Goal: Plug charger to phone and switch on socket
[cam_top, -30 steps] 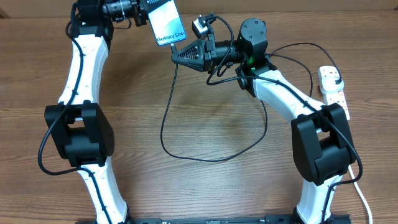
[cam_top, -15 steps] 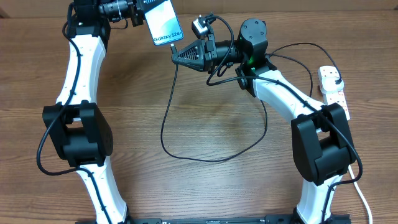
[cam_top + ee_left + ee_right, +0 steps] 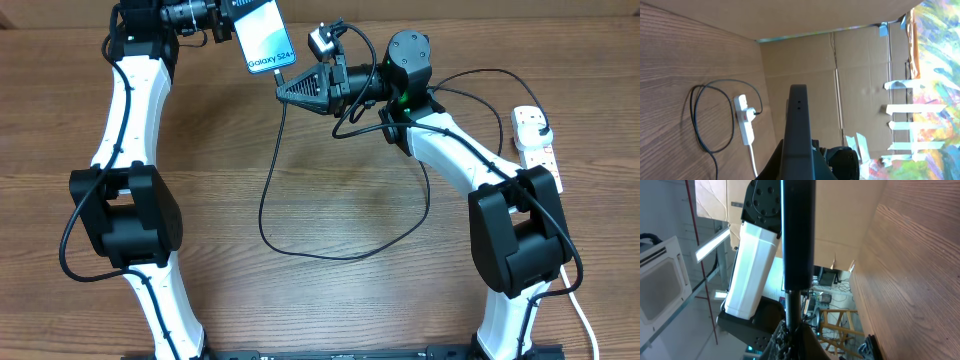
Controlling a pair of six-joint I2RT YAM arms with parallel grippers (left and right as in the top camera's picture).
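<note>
Drew the phone [image 3: 265, 42] a touch farther from the right claw [image 3: 285, 88] since a second ago, gripped by its far end in the closed left claw [image 3: 228, 20]. Pinched the charger [image 3: 268, 190] connector in the shut right claw, tip just beyond that claw at the phone's lower edge, cable looping on the bench [image 3: 350, 300] below. Left the socket [image 3: 537, 140] well right of the right claw, charger plug in it.

1. Our left gripper [image 3: 228, 14] holds the phone [image 3: 266, 42] clamped by its far end.
2. Our right gripper [image 3: 284, 89], closed on the charger [image 3: 262, 205], points at the phone's near end, just beside it.
3. Both our elbows sit bent, well back from the phone.
</note>
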